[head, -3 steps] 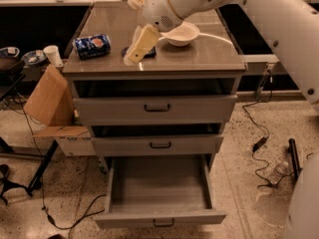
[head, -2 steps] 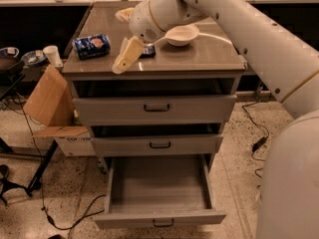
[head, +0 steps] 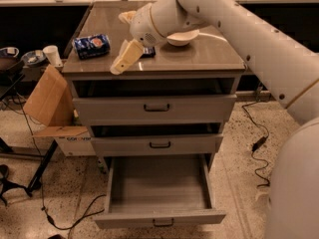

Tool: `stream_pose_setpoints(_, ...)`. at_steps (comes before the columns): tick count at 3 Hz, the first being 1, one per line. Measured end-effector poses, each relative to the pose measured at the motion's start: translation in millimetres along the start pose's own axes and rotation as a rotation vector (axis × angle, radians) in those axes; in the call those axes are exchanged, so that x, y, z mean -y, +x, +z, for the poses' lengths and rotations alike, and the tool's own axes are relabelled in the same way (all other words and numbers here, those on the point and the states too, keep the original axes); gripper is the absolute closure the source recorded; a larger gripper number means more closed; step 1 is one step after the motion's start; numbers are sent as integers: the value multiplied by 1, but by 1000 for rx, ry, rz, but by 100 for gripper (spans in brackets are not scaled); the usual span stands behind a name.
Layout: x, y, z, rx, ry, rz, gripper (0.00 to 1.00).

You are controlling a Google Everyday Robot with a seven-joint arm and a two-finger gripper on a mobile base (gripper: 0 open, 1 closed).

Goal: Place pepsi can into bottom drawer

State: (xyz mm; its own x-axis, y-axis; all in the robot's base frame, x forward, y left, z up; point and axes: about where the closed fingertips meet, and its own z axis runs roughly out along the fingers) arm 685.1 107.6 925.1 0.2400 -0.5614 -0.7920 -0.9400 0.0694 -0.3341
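Grey cabinet top (head: 202, 59), speckled floor (head: 239, 148); jaws near pepsi can (head: 92, 46).

Below and left of the end effector (head: 118, 66), which hangs over the table's (head: 199, 59) front left edge, a box (head: 75, 145) bears dark letters starting "CO"; the rest is unreadable. The white markings on the pepsi can (head: 91, 46), just left of the end effector, are illegible.

We've got the pepsi can (head: 91, 46) on the desk (head: 209, 59), left side. Gripper (head: 125, 58) sits above the desk's left front edge. Bowl (head: 183, 36) on the desk, centre-rear. Bottom drawer (head: 159, 218) pulled out below the desk's front. Cardboard box (head: 47, 101) left of the desk.
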Motion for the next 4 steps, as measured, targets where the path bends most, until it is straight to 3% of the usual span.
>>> stream_pose_setpoints(1, 26, 14, 25, 46, 103, 80, 0)
stream_pose_setpoints(2, 53, 15, 51, 74, 167, 116, 0)
stream_pose_setpoints(4, 91, 7, 104, 72, 164, 136, 0)
